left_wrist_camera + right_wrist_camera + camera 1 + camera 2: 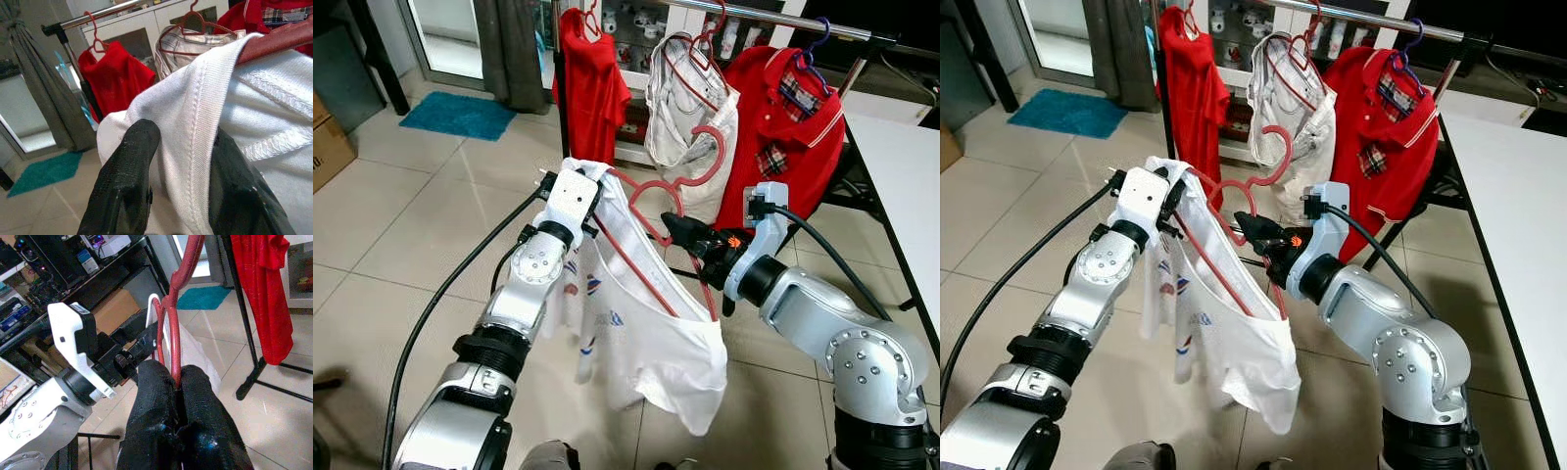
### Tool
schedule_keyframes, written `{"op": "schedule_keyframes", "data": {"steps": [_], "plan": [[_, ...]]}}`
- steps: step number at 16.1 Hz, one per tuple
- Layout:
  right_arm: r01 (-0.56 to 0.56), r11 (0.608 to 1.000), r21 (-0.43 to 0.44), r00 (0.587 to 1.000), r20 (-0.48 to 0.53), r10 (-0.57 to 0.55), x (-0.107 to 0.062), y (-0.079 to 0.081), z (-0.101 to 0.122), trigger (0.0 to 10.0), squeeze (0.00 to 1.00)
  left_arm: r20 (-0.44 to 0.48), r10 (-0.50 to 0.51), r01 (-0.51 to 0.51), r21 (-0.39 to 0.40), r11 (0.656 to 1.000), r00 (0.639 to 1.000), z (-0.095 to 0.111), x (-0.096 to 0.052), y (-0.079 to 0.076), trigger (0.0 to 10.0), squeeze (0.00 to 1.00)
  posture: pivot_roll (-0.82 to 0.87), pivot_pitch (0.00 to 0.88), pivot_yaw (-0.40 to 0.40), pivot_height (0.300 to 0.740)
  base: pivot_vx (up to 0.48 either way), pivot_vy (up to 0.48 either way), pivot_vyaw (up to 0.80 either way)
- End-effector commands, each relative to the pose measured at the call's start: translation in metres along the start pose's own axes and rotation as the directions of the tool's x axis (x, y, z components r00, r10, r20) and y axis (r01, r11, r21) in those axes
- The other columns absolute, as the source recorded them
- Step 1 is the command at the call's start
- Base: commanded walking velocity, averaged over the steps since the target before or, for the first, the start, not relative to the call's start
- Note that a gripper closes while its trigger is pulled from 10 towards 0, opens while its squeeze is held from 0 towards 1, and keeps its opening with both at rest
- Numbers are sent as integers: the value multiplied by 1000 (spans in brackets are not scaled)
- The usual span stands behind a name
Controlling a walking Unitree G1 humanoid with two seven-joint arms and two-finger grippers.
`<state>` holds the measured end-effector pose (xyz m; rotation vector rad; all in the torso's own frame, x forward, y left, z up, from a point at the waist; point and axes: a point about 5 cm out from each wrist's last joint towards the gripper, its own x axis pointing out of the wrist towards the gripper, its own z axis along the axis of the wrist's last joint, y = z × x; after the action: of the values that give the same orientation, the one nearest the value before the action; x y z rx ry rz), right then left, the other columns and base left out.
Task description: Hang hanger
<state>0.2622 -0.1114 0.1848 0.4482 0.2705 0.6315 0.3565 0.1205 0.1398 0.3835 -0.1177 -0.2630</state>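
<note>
Presently the right claw (677, 231) is clamped on the red hanger (651, 192) neck, hook upward. The left claw (181, 161) is open around the white shirt (636, 333) collar. The rail (773, 18) lies ahead and above; right arm nearer.

A red plastic hanger (658, 201) hangs in front of me, carrying a white shirt (641, 338) with small printed marks. Its hook curls up toward one o'clock, short of the silver rail (773, 18) at twelve. One shoulder of the shirt sits at ten o'clock; the rest of the cloth droops toward five o'clock, crumpled and loose.
</note>
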Motion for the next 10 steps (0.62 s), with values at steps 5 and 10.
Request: {"op": "schedule_keyframes", "data": {"steps": [5,10], "plan": [[-4,1000,-23,999,32,5,-2,2,8,10000,0,48,-10,6,84,996,999,0,-9,1,10000,0,-4,62,-54,740,0,0,0],[-6,1000,-30,1000,25,7,-2,1,7,10000,0,42,45,-42,-75,996,998,-1,-10,9,10000,1000,-1,63,-57,740,0,0,0]]}}
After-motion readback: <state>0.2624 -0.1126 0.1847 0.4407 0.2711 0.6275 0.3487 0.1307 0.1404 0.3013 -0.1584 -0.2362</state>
